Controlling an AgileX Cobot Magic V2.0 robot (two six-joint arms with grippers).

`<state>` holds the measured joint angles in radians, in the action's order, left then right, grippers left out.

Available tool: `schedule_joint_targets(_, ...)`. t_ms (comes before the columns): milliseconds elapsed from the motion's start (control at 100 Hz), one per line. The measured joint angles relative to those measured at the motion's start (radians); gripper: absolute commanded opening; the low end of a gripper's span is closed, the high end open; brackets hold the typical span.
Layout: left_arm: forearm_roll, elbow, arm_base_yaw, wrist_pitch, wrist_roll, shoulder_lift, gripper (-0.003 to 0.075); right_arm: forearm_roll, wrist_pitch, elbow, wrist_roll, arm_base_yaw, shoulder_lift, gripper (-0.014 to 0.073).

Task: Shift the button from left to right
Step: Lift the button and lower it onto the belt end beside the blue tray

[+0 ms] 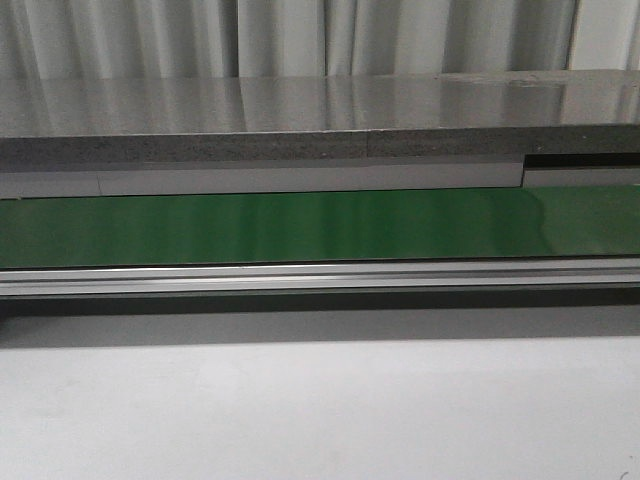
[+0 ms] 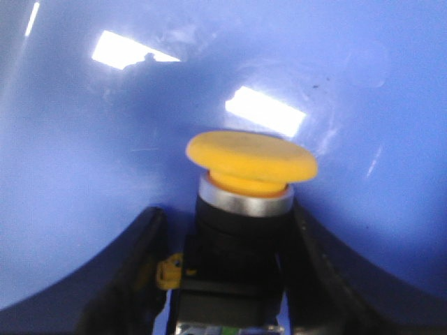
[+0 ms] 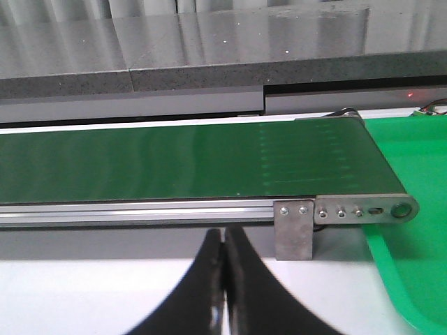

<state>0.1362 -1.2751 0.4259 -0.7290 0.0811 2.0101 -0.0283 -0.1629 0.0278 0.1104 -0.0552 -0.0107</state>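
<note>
1. Left gripper (image 2: 230, 279) fingers (image 2: 133, 279) sit on both sides of the button (image 2: 244, 209), against its black body; it looks clamped on it.
2. Button is inside a blue container (image 2: 84, 139); whether it is lifted off the floor can't be told.
3. Button axis runs from black body near the fingers out to the yellow cap (image 2: 251, 155), cap pointing away from the wrist toward the blue wall; slightly tilted.
4. Right gripper (image 3: 223, 279) is pinched closed, holding nothing, just in front of the green belt (image 3: 174, 164); a green tray (image 3: 412, 167) lies at the belt's end.
5. Front view shows only the belt and white table (image 1: 320, 410); no arms.
6. Step, as judged: pickup on the left. Next needs a straight lift out of the container, then carrying rightward with a firm hold.
</note>
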Motion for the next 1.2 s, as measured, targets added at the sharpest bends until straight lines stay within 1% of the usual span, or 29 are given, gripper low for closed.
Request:
schedule_joint_targets(60, 0.0, -0.002, 0.0, -0.002, 0.0, 0.0, -0.0007, 0.0, 0.0, 0.0, 0.0, 0.0, 0.0, -0.0067)
schedule_joint_targets(80, 0.0, -0.002, 0.0, -0.005, 0.0, 0.0, -0.0022, 0.0, 0.0, 0.0, 0.0, 0.0, 0.0, -0.0067)
schedule_joint_targets(270, 0.009, 0.003, 0.0, -0.021, 0.0, -0.029, -0.002, 0.0, 0.0, 0.0, 0.002, 0.0, 0.0, -0.0067)
schedule_joint_targets(390, 0.026, -0.002, 0.0, -0.033, 0.003, -0.087, -0.002, 0.0, 0.0, 0.0, 0.002, 0.0, 0.0, -0.0067)
schedule_joint_targets(510, 0.042, -0.032, -0.011, -0.059, 0.039, -0.158, -0.002, 0.0, 0.0, 0.0, 0.002, 0.0, 0.0, -0.0067)
schedule_joint_targets(630, 0.053, -0.07, -0.045, -0.109, 0.077, -0.201, -0.002, 0.0, 0.0, 0.0, 0.002, 0.0, 0.0, -0.0067)
schedule_joint_targets(840, 0.048, -0.096, -0.14, -0.195, 0.121, -0.213, -0.002, 0.0, 0.0, 0.0, 0.0, 0.0, 0.0, -0.0067)
schedule_joint_targets(1010, 0.01, -0.096, -0.211, -0.214, 0.131, -0.213, -0.002, 0.0, 0.0, 0.0, 0.0, 0.0, 0.0, -0.0067)
schedule_joint_targets(1200, -0.001, -0.096, -0.231, -0.219, 0.131, -0.208, -0.0017, 0.0, 0.0, 0.0, 0.0, 0.0, 0.0, -0.0067)
